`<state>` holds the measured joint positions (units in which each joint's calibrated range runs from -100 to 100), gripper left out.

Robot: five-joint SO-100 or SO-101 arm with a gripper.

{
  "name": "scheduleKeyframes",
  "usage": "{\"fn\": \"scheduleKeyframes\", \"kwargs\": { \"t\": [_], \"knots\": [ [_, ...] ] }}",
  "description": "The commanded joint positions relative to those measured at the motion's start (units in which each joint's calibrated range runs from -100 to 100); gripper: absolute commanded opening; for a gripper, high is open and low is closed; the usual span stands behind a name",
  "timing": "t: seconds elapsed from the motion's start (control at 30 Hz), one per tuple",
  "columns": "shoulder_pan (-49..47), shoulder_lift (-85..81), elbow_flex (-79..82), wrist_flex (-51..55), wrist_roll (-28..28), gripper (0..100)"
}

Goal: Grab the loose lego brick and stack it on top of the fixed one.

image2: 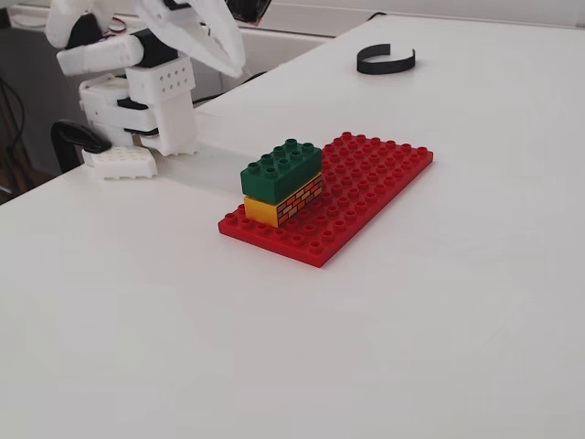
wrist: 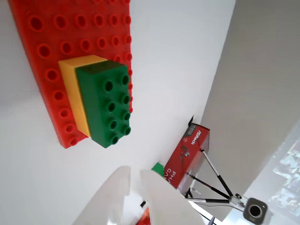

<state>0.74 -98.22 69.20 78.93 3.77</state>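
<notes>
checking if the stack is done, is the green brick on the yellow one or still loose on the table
On it. The green brick sits on the yellow brick on the red baseplate, and the gripper is away from it.

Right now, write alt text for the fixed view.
A green brick sits stacked on a yellow brick at the near-left corner of a red baseplate on a white table. The white gripper is raised at top left, holding nothing.

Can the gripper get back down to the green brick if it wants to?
Probably yes. The gripper is up near the arm's base, holding nothing, and nothing lies between it and the green brick, which sits uncovered on the yellow brick.
</notes>
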Motion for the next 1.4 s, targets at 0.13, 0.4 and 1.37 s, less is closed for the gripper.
{"fn": "scheduleKeyframes", "kwargs": {
  "t": [0.13,0.4,1.37],
  "knots": [
    [0.4,-1.4,18.1,-1.2,-0.2,1],
    [4.7,-1.3,23.8,-4.1,-0.3,1],
    [5.6,-1.2,23.6,-4.1,-0.3,1]
  ]
}}
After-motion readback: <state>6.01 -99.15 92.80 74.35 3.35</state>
